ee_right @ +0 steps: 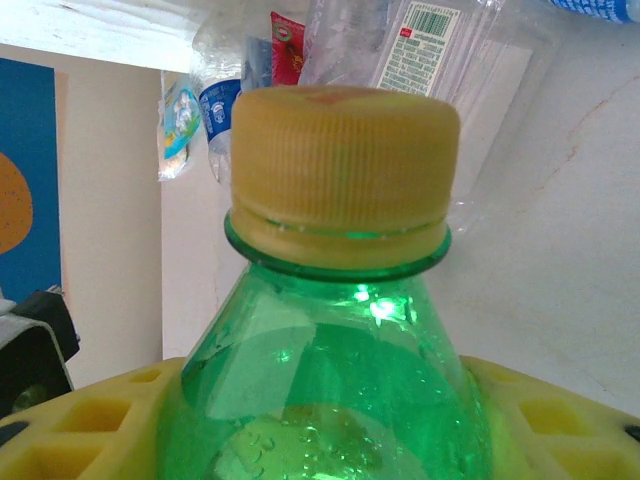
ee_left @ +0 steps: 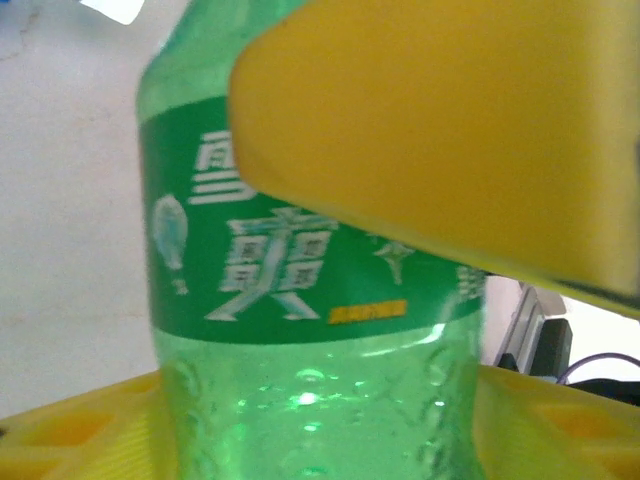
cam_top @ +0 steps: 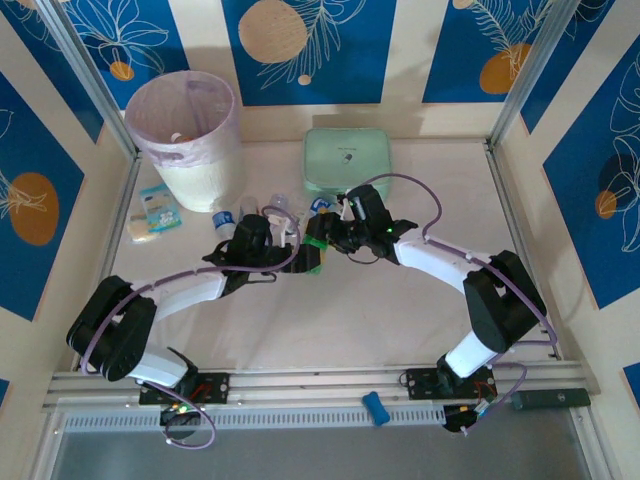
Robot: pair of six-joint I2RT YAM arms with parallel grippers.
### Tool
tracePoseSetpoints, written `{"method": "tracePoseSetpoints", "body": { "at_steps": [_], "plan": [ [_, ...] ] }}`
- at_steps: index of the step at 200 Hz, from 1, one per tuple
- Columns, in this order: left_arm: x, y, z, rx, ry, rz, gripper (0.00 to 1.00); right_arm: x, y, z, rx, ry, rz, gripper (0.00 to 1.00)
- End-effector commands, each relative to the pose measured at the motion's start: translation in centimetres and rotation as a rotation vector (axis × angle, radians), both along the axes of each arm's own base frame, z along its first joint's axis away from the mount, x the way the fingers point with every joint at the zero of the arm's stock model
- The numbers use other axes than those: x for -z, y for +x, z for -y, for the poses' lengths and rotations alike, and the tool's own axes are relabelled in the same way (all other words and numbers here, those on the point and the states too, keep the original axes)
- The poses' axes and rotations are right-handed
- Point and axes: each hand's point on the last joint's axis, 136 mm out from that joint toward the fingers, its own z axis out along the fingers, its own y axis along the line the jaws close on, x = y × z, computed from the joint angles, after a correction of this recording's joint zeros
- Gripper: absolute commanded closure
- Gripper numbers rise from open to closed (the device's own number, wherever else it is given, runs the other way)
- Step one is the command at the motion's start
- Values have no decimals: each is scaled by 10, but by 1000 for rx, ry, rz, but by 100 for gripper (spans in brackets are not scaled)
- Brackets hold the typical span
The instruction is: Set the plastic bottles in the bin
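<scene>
A green bottle (cam_top: 314, 256) with a yellow cap (ee_right: 340, 170) hangs over the middle of the table between both grippers. My left gripper (cam_top: 296, 256) has its yellow pads (ee_left: 60, 430) pressed against the bottle's lower body (ee_left: 300, 300). My right gripper (cam_top: 327, 240) is shut on the same bottle (ee_right: 330, 380) below its shoulder, and one of its yellow fingers (ee_left: 450, 130) crosses the left wrist view. Several clear bottles (cam_top: 268, 212) with blue labels lie in a pile behind. The bin (cam_top: 200, 175) stands at the back left.
A mint green case (cam_top: 346, 160) sits at the back centre. A flat packet (cam_top: 160, 208) lies by the bin's foot. Clear bottles (ee_right: 420, 50) lie just beyond the cap. Metal frame rails border the table on both sides.
</scene>
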Motion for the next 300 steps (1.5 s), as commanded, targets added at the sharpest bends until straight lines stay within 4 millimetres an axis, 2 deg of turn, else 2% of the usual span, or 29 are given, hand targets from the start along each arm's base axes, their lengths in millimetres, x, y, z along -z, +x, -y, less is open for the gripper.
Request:
{"method": "tracePoseSetpoints", "body": {
  "at_steps": [1, 26, 52, 76, 105, 128, 154, 194, 224, 257, 280, 300],
  "plan": [
    [-5, -1, 2, 4, -11, 29, 39, -17, -7, -5, -21, 40, 22, 50],
    [-11, 0, -1, -7, -9, 45, 49, -18, -7, -5, -19, 37, 29, 45],
    [-18, 1, -9, -37, 11, 72, 49, -24, -4, 0, -3, 37, 46, 21],
    [-22, 3, -23, -74, 59, 97, 50, -34, 3, 12, 33, 27, 75, 11],
    [-34, 9, -45, -128, 78, 107, 50, -41, 9, 33, 81, 7, 98, 9],
    [-61, 20, -66, -170, 83, 151, 50, -39, 10, 49, 111, -21, 100, 9],
    [-111, 42, -96, -238, 100, 260, 51, -37, 6, 57, 109, -57, 114, 9],
    [-197, 90, -140, -326, 156, 415, 53, -28, 0, 62, 111, -76, 100, 9],
    [-245, 125, -168, -372, 216, 503, 53, -25, -5, 66, 112, -88, 94, 9],
    [-275, 164, -204, -445, 228, 528, 53, -24, -13, 74, 116, -118, 99, 8],
    [-280, 190, -233, -498, 263, 511, 53, -24, -18, 80, 113, -148, 107, 8],
    [-273, 212, -261, -549, 297, 469, 54, -24, -22, 87, 121, -174, 115, 8]
  ]
}}
